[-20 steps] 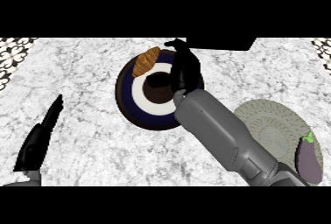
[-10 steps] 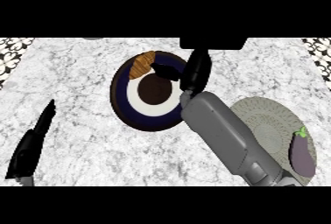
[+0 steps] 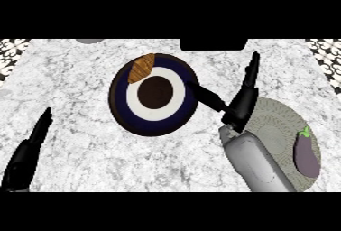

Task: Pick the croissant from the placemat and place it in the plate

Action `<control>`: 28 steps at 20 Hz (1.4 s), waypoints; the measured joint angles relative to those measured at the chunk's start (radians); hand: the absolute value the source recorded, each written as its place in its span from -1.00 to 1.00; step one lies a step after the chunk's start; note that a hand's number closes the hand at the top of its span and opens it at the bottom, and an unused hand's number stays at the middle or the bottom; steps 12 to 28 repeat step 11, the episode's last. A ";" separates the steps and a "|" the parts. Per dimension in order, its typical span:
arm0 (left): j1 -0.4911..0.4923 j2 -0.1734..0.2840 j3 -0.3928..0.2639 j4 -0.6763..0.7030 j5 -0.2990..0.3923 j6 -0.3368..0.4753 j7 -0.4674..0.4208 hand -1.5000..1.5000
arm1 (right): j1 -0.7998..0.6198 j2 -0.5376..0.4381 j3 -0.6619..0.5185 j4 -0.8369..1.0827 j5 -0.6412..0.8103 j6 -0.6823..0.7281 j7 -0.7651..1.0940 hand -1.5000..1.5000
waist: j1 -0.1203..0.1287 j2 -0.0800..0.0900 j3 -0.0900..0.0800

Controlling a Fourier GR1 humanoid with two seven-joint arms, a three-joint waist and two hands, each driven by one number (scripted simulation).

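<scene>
The croissant [image 3: 142,68], golden brown and ridged, lies tilted on the upper-left rim of the plate [image 3: 122,108]. The plate is round, dark blue with a white ring and brown centre, upper middle of the frame. The grey-green round placemat [image 3: 273,131] lies at lower right.

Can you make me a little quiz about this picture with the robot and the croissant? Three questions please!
1. True or false: the croissant lies on the plate.
2. Which thing lies on the round grey placemat? A) a banana B) an eggplant C) a spoon
3. Fill in: the right hand has its fingers ____ and holds nothing.

Key
1. True. It sits at the plate's upper left rim.
2. B. The purple eggplant lies near the placemat's right edge.
3. Straight. The hand is between the plate and the placemat. The left hand rests open at the view's left edge.
</scene>
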 measured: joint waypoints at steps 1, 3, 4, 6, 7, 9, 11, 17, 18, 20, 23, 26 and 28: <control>0.001 0.004 0.004 -0.006 0.003 -0.003 0.002 0.00 | 0.045 -0.012 -0.013 -0.035 -0.032 0.016 -0.054 -1.00 | 0.001 0.000 0.000; -0.005 0.000 0.001 -0.004 -0.001 -0.002 0.006 0.00 | 0.120 -0.027 -0.047 -0.077 -0.101 0.067 -0.176 -1.00 | 0.002 0.001 0.000; -0.004 -0.002 0.000 -0.009 -0.002 -0.002 0.010 0.00 | 0.162 -0.029 -0.061 -0.094 -0.129 0.094 -0.234 -1.00 | 0.002 0.001 0.000; -0.010 0.003 0.013 0.001 0.006 -0.008 0.010 0.00 | 0.241 -0.058 -0.087 -0.148 -0.175 0.158 -0.306 -1.00 | 0.000 0.000 -0.001; -0.002 0.000 0.008 -0.014 0.000 -0.007 0.014 0.00 | 0.272 -0.060 -0.101 -0.156 -0.194 0.187 -0.348 -1.00 | 0.001 -0.001 -0.001; -0.001 -0.007 0.002 -0.020 -0.007 -0.007 0.022 0.00 | 0.328 -0.067 -0.143 -0.161 -0.243 0.253 -0.426 -1.00 | 0.001 -0.001 -0.001; -0.009 -0.004 0.004 -0.022 -0.009 -0.013 0.030 0.00 | 0.361 -0.063 -0.191 -0.137 -0.290 0.320 -0.506 -1.00 | 0.001 -0.001 -0.002; -0.009 -0.004 0.004 -0.022 -0.009 -0.013 0.030 0.00 | 0.361 -0.063 -0.191 -0.137 -0.290 0.320 -0.506 -1.00 | 0.001 -0.001 -0.002; -0.009 -0.004 0.004 -0.022 -0.009 -0.013 0.030 0.00 | 0.361 -0.063 -0.191 -0.137 -0.290 0.320 -0.506 -1.00 | 0.001 -0.001 -0.002; -0.009 -0.004 0.004 -0.022 -0.009 -0.013 0.030 0.00 | 0.361 -0.063 -0.191 -0.137 -0.290 0.320 -0.506 -1.00 | 0.001 -0.001 -0.002; -0.009 -0.004 0.004 -0.022 -0.009 -0.013 0.030 0.00 | 0.361 -0.063 -0.191 -0.137 -0.290 0.320 -0.506 -1.00 | 0.001 -0.001 -0.002; -0.009 -0.004 0.004 -0.022 -0.009 -0.013 0.030 0.00 | 0.361 -0.063 -0.191 -0.137 -0.290 0.320 -0.506 -1.00 | 0.001 -0.001 -0.002; -0.009 -0.004 0.004 -0.022 -0.009 -0.013 0.030 0.00 | 0.361 -0.063 -0.191 -0.137 -0.290 0.320 -0.506 -1.00 | 0.001 -0.001 -0.002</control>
